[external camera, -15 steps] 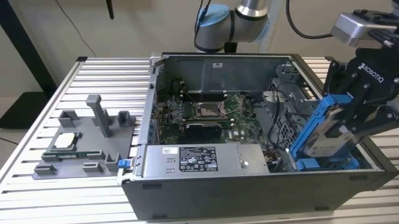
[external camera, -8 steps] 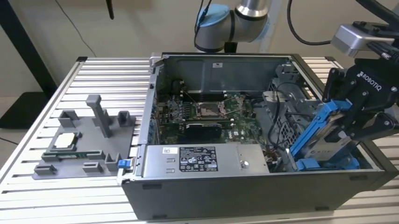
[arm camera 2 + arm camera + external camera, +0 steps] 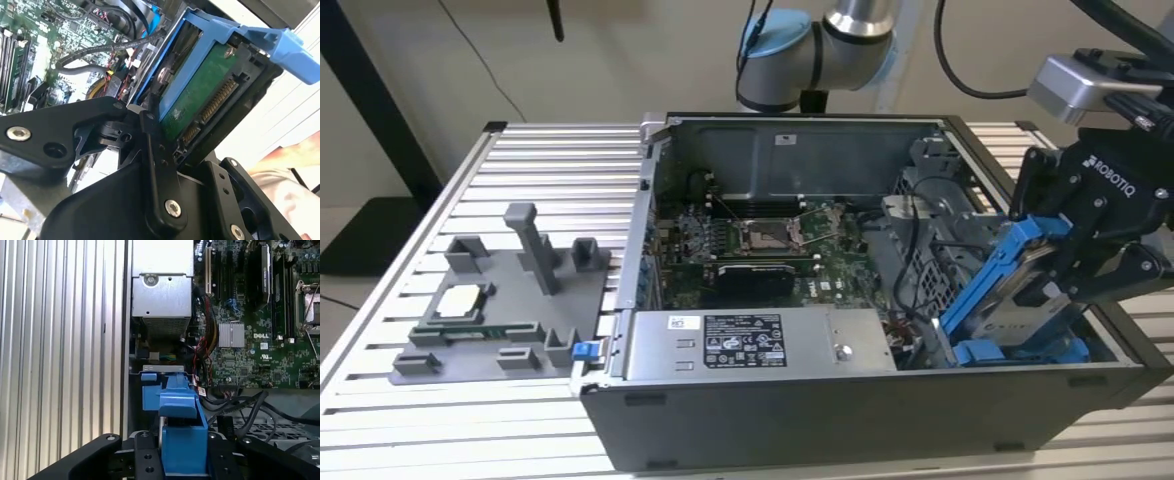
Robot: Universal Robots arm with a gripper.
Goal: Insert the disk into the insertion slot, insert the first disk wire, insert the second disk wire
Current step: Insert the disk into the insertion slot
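My gripper (image 3: 1051, 285) is shut on the disk (image 3: 1003, 275), a drive in a bright blue carrier frame. It holds the disk steeply tilted over the open computer case at the exterior view's right. The disk's lower end reaches down to the blue clips of the insertion slot (image 3: 1021, 350) in the case's near right corner. The second wrist view shows the disk (image 3: 200, 95) with its green board and connector facing the camera, between black fingers (image 3: 152, 145). In the first wrist view the blue carrier (image 3: 182, 432) points at the slot (image 3: 150, 385). Black cables (image 3: 240, 412) lie loose beside the bay; I cannot tell which are the disk wires.
The case holds a motherboard (image 3: 761, 240) and a silver power-supply box (image 3: 747, 345) along its near wall. A grey fixture plate (image 3: 494, 300) with upright posts and a chip stands on the slatted table (image 3: 400, 420) at the exterior view's left. The arm's base (image 3: 821, 50) rises behind the case.
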